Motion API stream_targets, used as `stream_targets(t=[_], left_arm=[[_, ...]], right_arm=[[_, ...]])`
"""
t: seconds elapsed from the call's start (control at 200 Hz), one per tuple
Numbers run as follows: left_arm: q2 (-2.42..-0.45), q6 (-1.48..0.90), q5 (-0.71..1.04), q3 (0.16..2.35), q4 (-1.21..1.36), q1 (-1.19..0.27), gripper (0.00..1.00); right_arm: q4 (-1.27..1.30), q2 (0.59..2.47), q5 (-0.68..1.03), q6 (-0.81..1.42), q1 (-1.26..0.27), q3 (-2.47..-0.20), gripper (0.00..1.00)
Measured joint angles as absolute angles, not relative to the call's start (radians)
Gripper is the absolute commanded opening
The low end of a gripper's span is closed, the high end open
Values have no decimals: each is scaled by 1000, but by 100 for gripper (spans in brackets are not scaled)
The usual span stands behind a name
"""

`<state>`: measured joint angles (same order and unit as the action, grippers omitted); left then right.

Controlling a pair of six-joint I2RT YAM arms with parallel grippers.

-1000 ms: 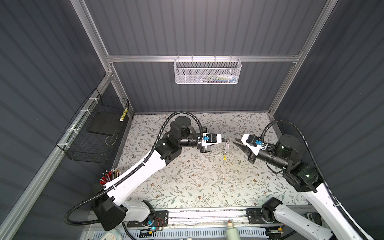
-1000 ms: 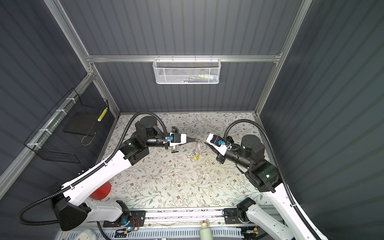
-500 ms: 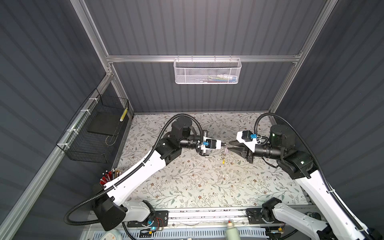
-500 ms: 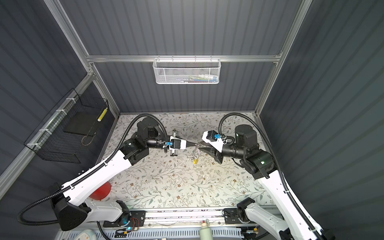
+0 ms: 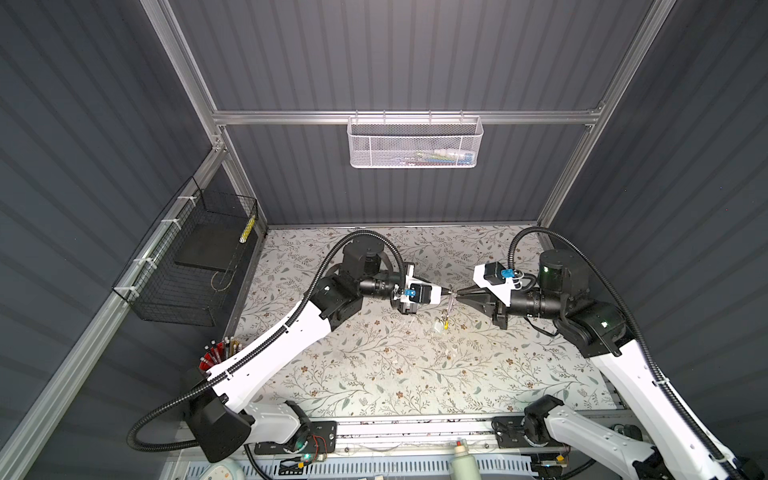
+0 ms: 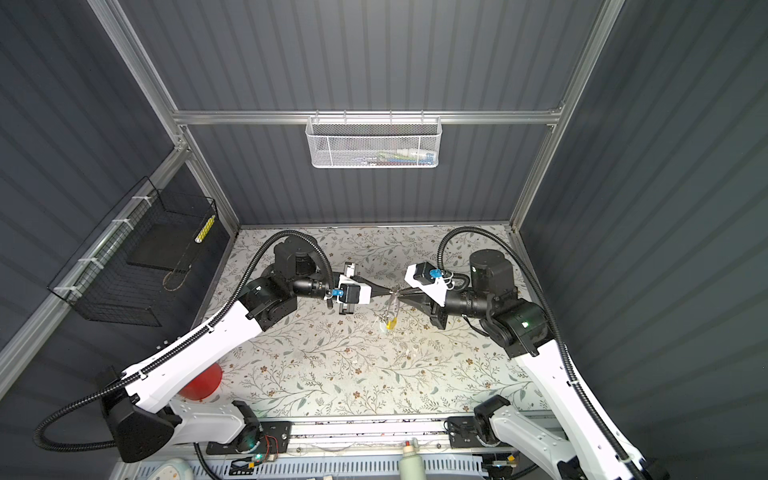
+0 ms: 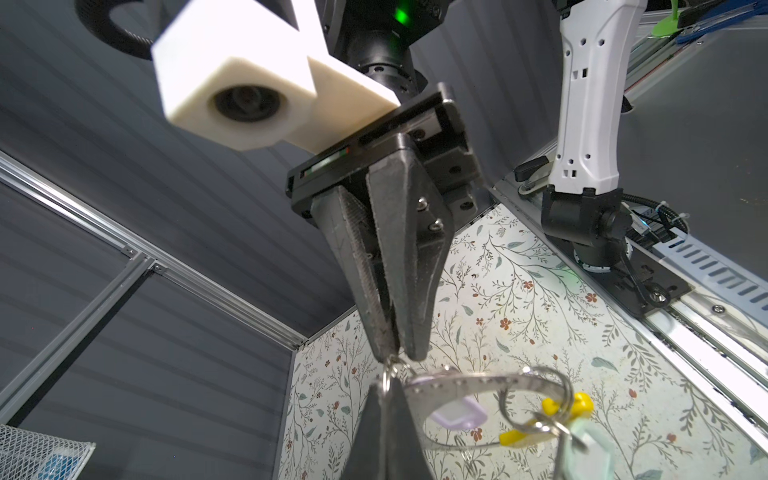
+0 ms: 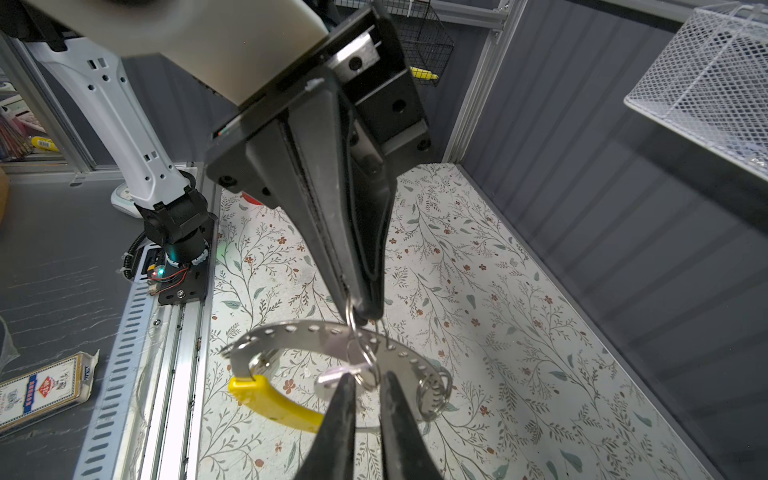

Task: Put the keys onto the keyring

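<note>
The keyring (image 8: 291, 330) is a silvery perforated band with one yellow segment (image 8: 274, 401). It hangs above the floral mat in both top views (image 5: 442, 324) (image 6: 390, 325). My left gripper (image 7: 388, 395) is shut on a small split ring (image 7: 388, 372) threaded on the band (image 7: 478, 380). My right gripper (image 8: 368, 378) meets it tip to tip (image 5: 457, 295) (image 6: 400, 292). Its jaws stand a narrow gap apart, and that ring is loosely in the gap. A lilac-headed key (image 7: 457, 415) and a pale green-headed key (image 7: 590, 444) dangle from the band.
A white mesh basket (image 5: 415, 143) hangs on the back wall. On the left wall is a black wire basket (image 5: 187, 266). A red cup of pens (image 5: 216, 353) stands by the left arm's base. A card box (image 8: 41, 388) lies beyond the front rail.
My right arm has swung in from the right until its gripper met the left gripper's tip, and its jaws have narrowed around the split ring. The left gripper has stayed shut.
</note>
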<state>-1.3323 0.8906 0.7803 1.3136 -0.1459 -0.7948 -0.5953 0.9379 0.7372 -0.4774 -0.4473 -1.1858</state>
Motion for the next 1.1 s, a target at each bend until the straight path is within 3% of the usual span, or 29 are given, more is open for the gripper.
stream_targets(t=[0.53,1.101], left_arm=[[-1326,917,783,1314,-173,-799,0],[-1315,966,760,1314,-195,-804,0]], right_arm=[[-599,958,792,-452,-434,-1186,0],[-548,950,976,-359,-326,-1152,0]])
